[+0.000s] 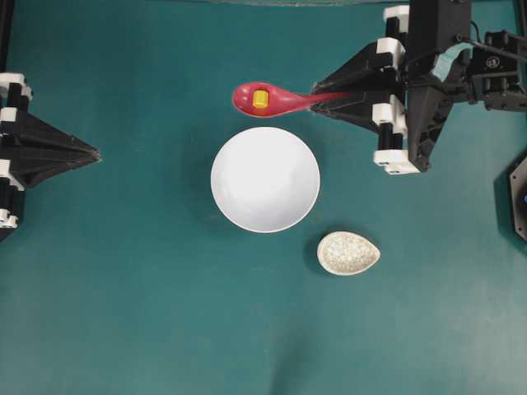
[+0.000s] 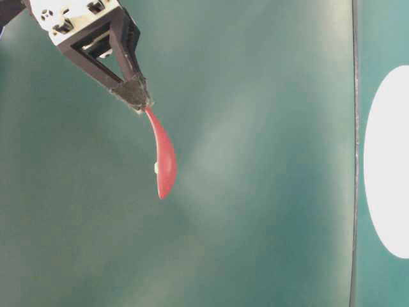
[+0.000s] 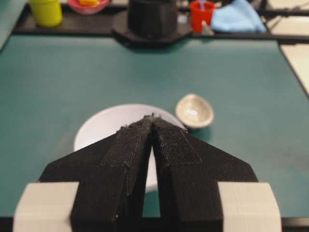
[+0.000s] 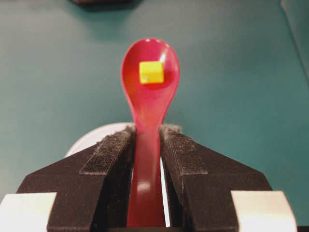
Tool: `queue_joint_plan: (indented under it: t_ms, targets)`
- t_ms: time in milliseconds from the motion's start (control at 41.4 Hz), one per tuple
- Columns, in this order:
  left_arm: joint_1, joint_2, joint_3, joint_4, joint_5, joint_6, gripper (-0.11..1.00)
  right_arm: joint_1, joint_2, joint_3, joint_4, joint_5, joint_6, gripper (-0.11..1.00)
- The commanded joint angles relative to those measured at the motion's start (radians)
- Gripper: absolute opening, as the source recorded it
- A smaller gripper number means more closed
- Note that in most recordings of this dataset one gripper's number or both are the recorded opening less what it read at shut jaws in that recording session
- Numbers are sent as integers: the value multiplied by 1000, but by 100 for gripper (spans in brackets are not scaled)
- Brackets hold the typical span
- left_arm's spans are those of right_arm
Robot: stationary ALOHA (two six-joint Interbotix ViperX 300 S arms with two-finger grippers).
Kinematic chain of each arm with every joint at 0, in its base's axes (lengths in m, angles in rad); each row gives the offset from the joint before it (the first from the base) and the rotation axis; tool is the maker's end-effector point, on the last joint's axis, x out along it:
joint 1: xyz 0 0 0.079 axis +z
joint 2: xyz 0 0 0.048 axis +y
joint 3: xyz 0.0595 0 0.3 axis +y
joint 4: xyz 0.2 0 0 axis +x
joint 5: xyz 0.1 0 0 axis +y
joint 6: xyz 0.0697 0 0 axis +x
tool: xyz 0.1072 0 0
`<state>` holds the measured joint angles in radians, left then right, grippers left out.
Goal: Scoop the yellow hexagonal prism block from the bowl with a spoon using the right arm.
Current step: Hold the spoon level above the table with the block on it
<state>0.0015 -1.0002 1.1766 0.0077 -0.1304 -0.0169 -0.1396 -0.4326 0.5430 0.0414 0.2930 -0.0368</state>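
The red-pink spoon [image 1: 284, 101] hangs level in the air just beyond the far rim of the white bowl [image 1: 265, 178]. My right gripper [image 1: 317, 95] is shut on the spoon's handle. The yellow hexagonal prism block [image 1: 260, 99] lies in the scoop. In the right wrist view the spoon [image 4: 149, 92] points away from the right gripper [image 4: 147, 129], the block [image 4: 151, 72] sits in its scoop, and a bit of the bowl [image 4: 91, 137] shows below. The bowl holds nothing. My left gripper [image 1: 95, 153] rests shut at the left, pointing at the bowl [image 3: 101, 128].
A small speckled beige dish [image 1: 348, 253] lies to the near right of the bowl. Past the table's far edge in the left wrist view stand a black arm base [image 3: 152, 19], a yellow cup [image 3: 46, 10], a red cup [image 3: 200, 14] and a blue cloth [image 3: 239, 19].
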Motion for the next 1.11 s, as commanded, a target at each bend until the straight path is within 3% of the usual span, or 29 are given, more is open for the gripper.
queue_joint_plan:
  t_ms: [0,1087]
  targets:
    - [2,6,-29,3,-17,2,5,2,-9,-12,-2,-8,-2,24]
    - [2,25,-25,2,-17,2,5,2,-9,-12,-38,-26,-3,24]
